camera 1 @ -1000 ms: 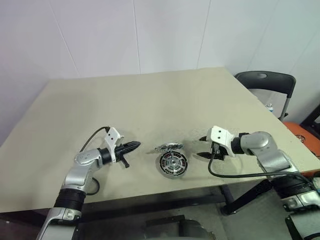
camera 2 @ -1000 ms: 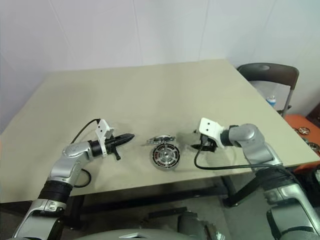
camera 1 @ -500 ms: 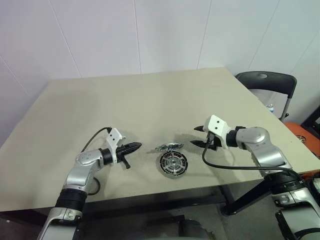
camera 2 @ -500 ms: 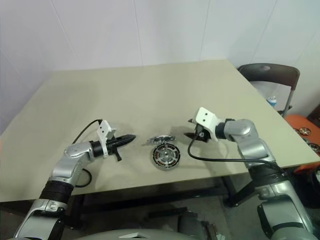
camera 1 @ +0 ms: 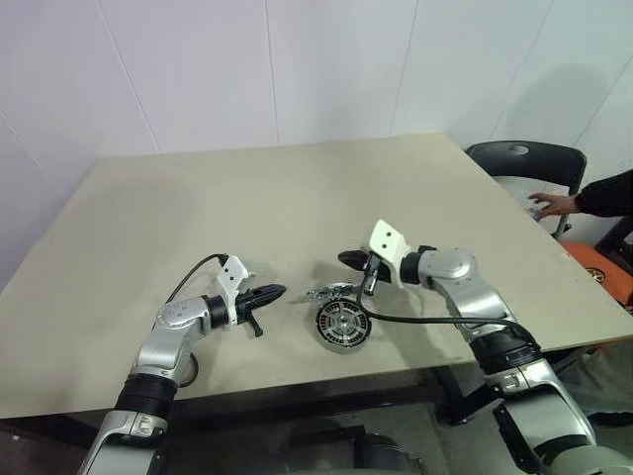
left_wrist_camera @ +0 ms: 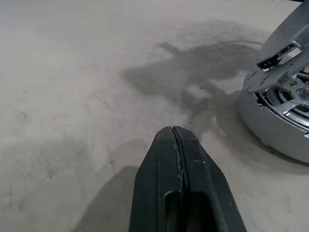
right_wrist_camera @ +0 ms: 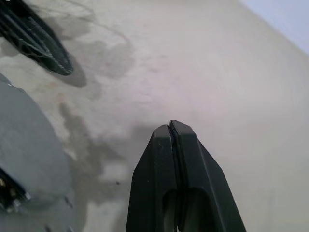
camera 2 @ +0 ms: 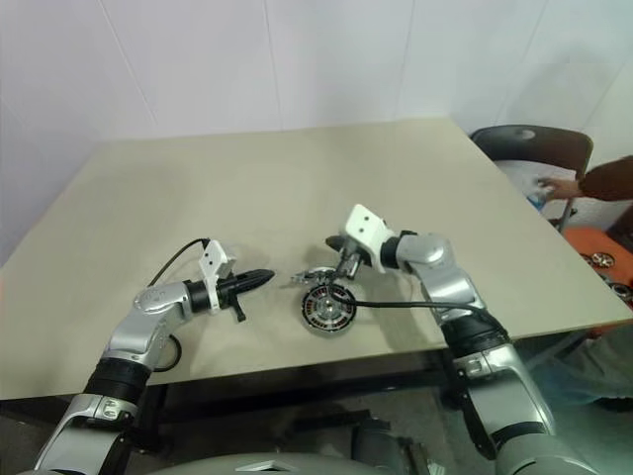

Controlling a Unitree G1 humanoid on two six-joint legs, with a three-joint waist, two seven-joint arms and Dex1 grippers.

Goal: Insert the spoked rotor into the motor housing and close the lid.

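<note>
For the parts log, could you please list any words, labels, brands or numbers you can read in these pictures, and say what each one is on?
There is no readable text.
The motor housing and the tilted lid over it show no legible marking.
The white camera mounts by the left gripper and the right gripper are blank.

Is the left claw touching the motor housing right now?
Apart. In the left wrist view, bare table separates the shut left claw from the motor housing.
</note>
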